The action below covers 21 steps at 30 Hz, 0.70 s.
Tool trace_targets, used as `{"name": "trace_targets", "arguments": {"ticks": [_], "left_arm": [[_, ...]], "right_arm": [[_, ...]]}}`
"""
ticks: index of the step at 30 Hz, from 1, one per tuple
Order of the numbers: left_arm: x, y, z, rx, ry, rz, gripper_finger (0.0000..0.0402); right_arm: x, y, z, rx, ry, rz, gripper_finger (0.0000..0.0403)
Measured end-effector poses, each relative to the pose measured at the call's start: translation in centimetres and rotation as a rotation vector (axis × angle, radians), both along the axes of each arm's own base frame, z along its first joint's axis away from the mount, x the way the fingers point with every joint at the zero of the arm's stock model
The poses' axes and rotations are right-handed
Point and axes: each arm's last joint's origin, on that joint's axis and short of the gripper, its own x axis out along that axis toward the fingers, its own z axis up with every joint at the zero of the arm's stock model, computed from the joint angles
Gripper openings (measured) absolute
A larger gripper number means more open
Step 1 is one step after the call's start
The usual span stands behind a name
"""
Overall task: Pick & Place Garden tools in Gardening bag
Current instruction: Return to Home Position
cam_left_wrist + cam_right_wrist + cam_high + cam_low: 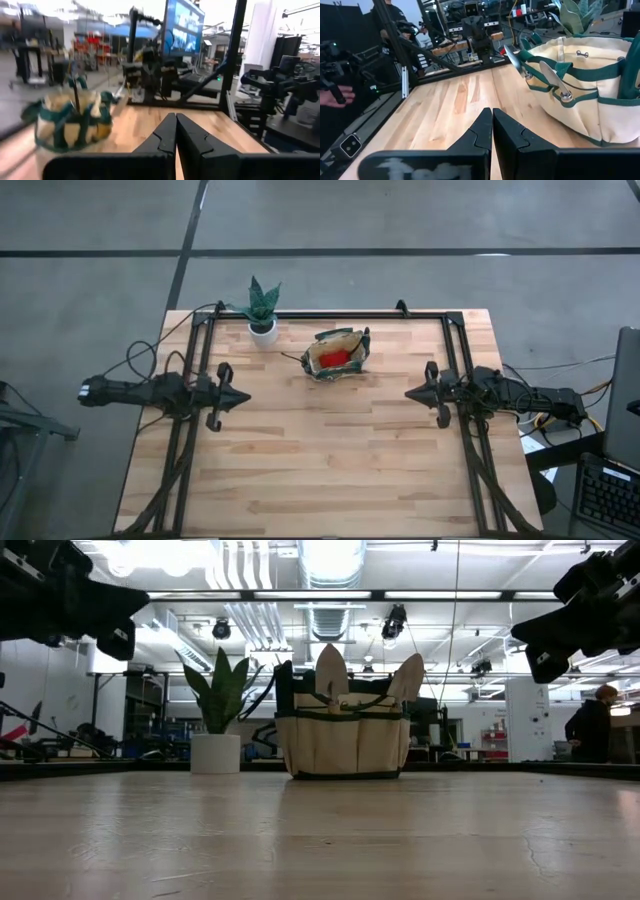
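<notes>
While arms are held aside:
Bag: tan fabric tote [345, 745], green-trimmed; silver-bladed trowels [331, 670] held in it, blades up.
Left gripper [245, 395]: pressed together.
Right gripper [409, 392]: pressed together.

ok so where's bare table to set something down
The near half of the table, this side of the left hand and right hand, is bare; so is the gap between bag and right hand. Crowded toward the far edge, where plant and bag stand close.
</notes>
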Motion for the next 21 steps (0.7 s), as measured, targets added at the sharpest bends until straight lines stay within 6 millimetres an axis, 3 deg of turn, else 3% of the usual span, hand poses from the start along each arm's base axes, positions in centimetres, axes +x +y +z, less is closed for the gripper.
{"name": "trace_targets", "arguments": {"ticks": [21], "left_arm": [[0.04,-0.01,-0.48,-0.054,0.055,-0.002,0.0012]], "right_arm": [[0.00,0.00,0.00,0.001,0.000,0.000,0.0008]]}}
